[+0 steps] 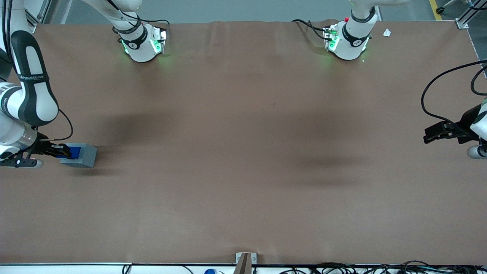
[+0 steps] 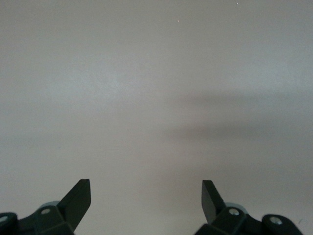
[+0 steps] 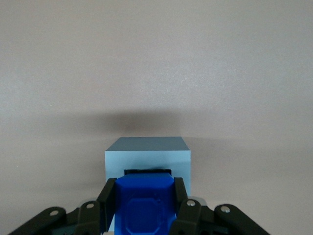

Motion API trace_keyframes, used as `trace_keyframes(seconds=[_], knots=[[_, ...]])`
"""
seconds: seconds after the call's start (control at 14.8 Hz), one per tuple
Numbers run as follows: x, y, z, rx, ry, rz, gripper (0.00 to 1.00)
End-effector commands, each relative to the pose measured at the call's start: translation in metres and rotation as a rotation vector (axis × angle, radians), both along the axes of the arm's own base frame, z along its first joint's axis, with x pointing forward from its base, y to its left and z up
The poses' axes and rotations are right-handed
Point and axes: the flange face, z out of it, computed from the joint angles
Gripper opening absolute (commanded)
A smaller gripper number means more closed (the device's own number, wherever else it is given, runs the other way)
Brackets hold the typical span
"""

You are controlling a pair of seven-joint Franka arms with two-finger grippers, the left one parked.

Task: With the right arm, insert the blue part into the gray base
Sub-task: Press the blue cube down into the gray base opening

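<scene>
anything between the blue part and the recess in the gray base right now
Nothing visible. The gripper is shut on the blue part, holding it directly over the gray base at the working arm's end of the table. The dark recess shows just past the part, with nothing across it.

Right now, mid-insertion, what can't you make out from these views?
- How deep the blue part sits in the gray base: right wrist view, the part and the gripper closed on it cover the recess.
- The recess floor: front view, gripper overlaps it.
- Right arm: cut off by the front view's edge.
</scene>
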Motion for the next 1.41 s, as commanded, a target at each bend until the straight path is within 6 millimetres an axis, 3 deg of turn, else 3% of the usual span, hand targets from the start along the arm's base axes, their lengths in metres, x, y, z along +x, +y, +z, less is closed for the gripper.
trace_keyframes(seconds=[0.0,1.08,1.15,1.28,1.35], knots=[[-0.003,-0.004,-0.025,0.009,0.014,0.013,0.02],[-0.001,-0.005,-0.012,0.027,-0.034,-0.019,0.02],[-0.001,-0.004,-0.013,0.028,-0.032,-0.019,0.06],[-0.001,-0.004,-0.014,0.029,-0.028,-0.022,0.27],[-0.001,-0.003,-0.014,0.031,-0.024,-0.02,0.5]])
